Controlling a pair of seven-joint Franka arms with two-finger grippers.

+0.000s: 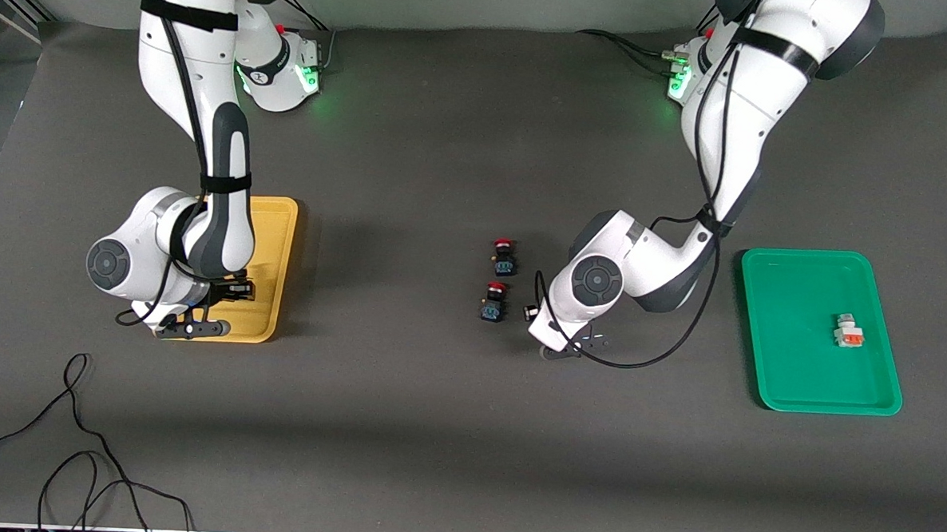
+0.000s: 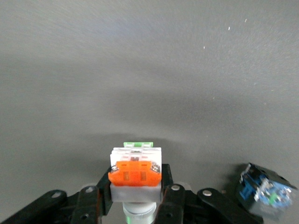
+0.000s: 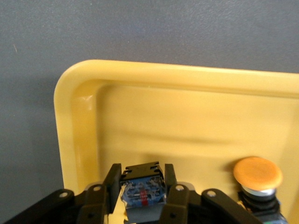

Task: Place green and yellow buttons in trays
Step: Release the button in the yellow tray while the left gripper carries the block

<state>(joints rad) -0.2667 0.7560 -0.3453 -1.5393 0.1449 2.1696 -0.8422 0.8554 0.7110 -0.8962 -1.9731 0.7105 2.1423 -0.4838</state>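
buttons are split between the two ends of the dark counter [image 1: 435,424]. the left pincer [image 2: 136,205] sits low over bare counter between the two red-capped switches and the green tray [image 1: 819,397], its fingers [image 2: 103,196] clamped on a white blocky switch [image 2: 135,170] with an orange face. in the left wrist view that switch stands between the black fingers, orange face toward the camera, a strip of green showing on top. just beside it on the counter lies a dark switch with a blue body [image 2: 264,191].

the green tray lies toward the left arm's end of the counter and holds a second white switch with an orange face [image 1: 848,331], lying inside near the tray's outer long wall.

the right pincer [image 3: 140,196] is over the yellow tray [image 3: 84,140], at the tray's end nearer the front camera. its fingers [image 3: 112,186] stand on either side of a dark-bodied switch [image 3: 142,191] with a blue and red underside; whether they press it or have just let go i cannot tell. a second dark-bodied switch with a round yellow-orange cap [image 3: 258,173] rests in the same tray just beside the pincer.

in the front view, two dark switches with red caps [image 1: 503,255] [image 1: 494,301] lie near the middle of the counter, one a little nearer the camera than the other, close together but apart. black cables [image 1: 74,440] trail across the counter's near edge at the right arm's end.
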